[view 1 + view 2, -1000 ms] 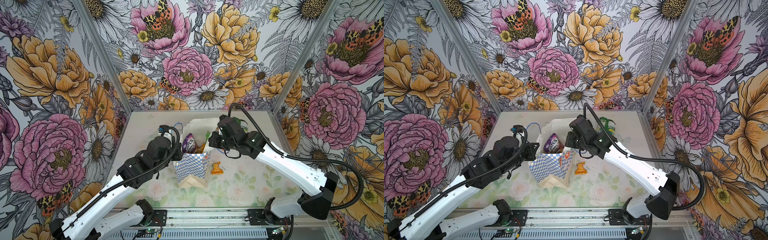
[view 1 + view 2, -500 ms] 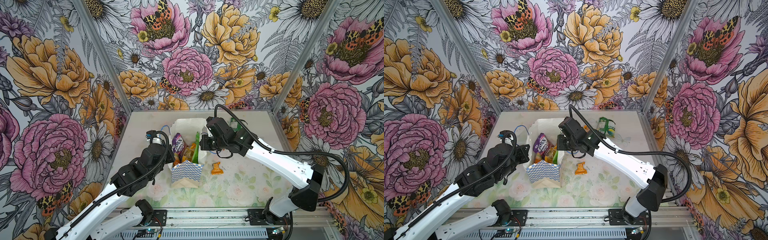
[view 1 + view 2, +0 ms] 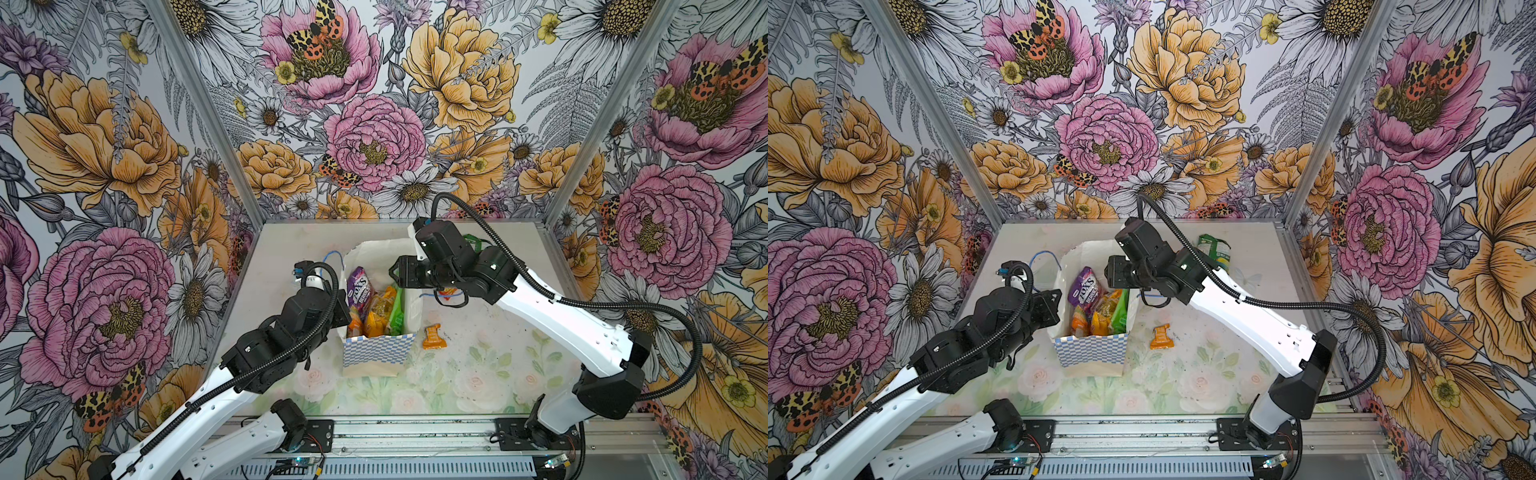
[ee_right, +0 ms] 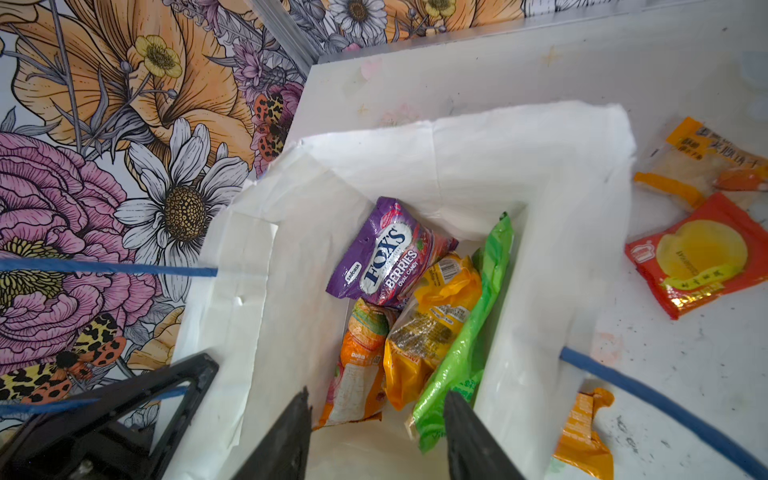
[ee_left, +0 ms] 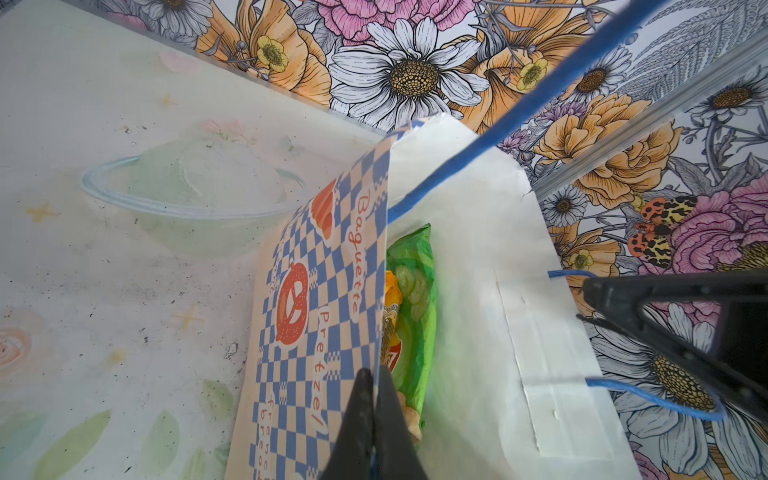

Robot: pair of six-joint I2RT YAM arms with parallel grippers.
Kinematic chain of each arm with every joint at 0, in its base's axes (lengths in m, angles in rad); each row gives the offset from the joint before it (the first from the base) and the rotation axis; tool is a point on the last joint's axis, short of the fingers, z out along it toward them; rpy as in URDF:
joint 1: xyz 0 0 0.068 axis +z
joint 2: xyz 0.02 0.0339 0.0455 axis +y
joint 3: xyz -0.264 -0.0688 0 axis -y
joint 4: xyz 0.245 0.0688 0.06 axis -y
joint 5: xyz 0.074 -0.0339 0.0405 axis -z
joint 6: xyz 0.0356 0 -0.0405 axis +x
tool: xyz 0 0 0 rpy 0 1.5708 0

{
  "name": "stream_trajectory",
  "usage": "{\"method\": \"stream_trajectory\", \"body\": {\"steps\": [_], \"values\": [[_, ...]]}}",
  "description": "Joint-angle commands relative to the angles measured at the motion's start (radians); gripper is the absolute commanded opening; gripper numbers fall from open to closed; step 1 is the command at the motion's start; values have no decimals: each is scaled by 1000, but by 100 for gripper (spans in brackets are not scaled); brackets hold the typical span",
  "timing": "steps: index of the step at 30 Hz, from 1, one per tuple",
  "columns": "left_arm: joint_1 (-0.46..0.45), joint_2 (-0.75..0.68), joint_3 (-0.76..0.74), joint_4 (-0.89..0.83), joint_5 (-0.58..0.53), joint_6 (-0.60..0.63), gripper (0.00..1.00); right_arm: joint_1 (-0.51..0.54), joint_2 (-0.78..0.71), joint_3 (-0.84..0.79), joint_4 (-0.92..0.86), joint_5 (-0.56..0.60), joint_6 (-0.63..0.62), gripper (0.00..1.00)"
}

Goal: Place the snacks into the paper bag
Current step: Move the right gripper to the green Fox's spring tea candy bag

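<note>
**A:** Where is the paper bag (image 3: 378, 351) (image 3: 1092, 351)?

**B:** Upright in the middle of the table (image 3: 478, 374), mouth up, checkered side facing near.

**A:** And the left gripper (image 5: 374, 374) (image 3: 338, 309)?

**B:** Clamped tight on the bag's left wall. The wrist view shows the checkered paper pinched at the rim.

**A:** The right gripper (image 4: 376, 399) (image 3: 392, 276)?

**B:** Above the bag's mouth, towards the far right corner. Its fingers stand apart, with nothing between them.

**A:** What's inside?

**B:** A purple Fox's Berries packet (image 4: 388, 253) (image 3: 360, 286) at the far side, a yellow packet (image 4: 432, 328), a bright green packet (image 4: 469, 332) along the right wall and an orange packet (image 4: 361, 361) on the left.

**A:** And outside?

**B:** A small orange sachet (image 3: 433, 336) (image 3: 1160, 337) lies just right of the bag. A red packet (image 4: 702, 253) and an orange-and-clear packet (image 4: 698, 162) lie further right, beneath the right arm. A dark green packet (image 3: 1214, 249) sits near the far wall.
</note>
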Motion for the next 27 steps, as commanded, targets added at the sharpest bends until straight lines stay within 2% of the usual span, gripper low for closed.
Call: {"method": "stream_trajectory", "body": {"steps": [1, 6, 10, 15, 23, 27], "values": [[-33, 1, 27, 82, 10, 1, 0, 15, 32, 40, -78, 66, -22, 54], [-40, -5, 26, 79, -29, 20, 0, 25, -4, 47, -78, 63, -39, 55], [-32, -14, 28, 78, -36, 44, 0, 15, -89, 21, -78, 97, -55, 56], [-17, -20, 29, 75, -32, 58, 0, -66, -233, -60, -77, 150, -74, 56], [13, -23, 12, 75, -10, 42, 0, -382, -423, -201, -58, 184, -118, 54], [21, -34, 5, 75, -4, 37, 0, -600, -426, -294, 13, 46, -159, 57]]}}
